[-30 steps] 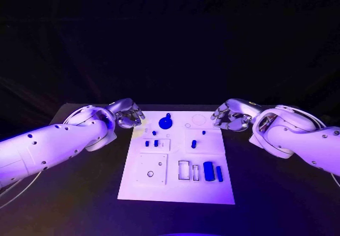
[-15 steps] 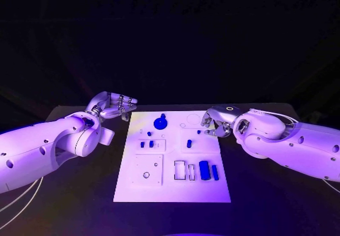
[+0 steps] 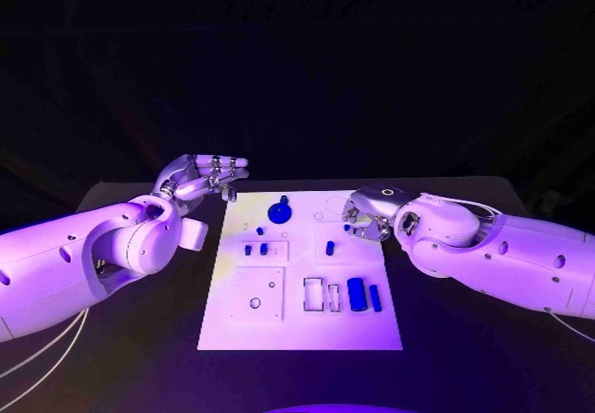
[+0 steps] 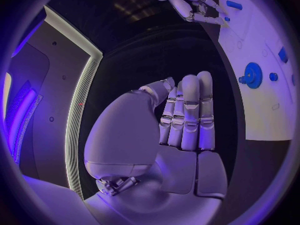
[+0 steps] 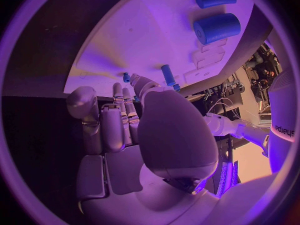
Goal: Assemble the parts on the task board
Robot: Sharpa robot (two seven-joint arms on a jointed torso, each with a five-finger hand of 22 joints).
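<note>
The white task board [image 3: 279, 323] lies mid-table. On it are a round blue gear-like part [image 3: 280, 211], five small blue pegs [image 3: 254, 249], a thick blue cylinder [image 3: 357, 294] and a thinner bar [image 3: 375, 298]. My left hand [image 3: 205, 176] hovers off the board's far left corner, fingers side by side, holding nothing; its wrist view shows the fingers [image 4: 187, 112] and the gear [image 4: 252, 75]. My right hand [image 3: 370, 215] hangs over the board's far right edge, holding nothing. Its fingers [image 5: 119, 120] point toward a peg [image 5: 168, 75] and the cylinder [image 5: 217, 27].
The black table [image 3: 471, 344] surrounds the board. Empty rectangular slots [image 3: 325, 297] sit beside the thick cylinder, and a square plate with a hole [image 3: 257, 297] lies at the board's near left. Both forearms flank the board.
My left hand has lifted and drawn back from the board's far left corner. My right hand has moved left, from beside the board to over its far right edge.
</note>
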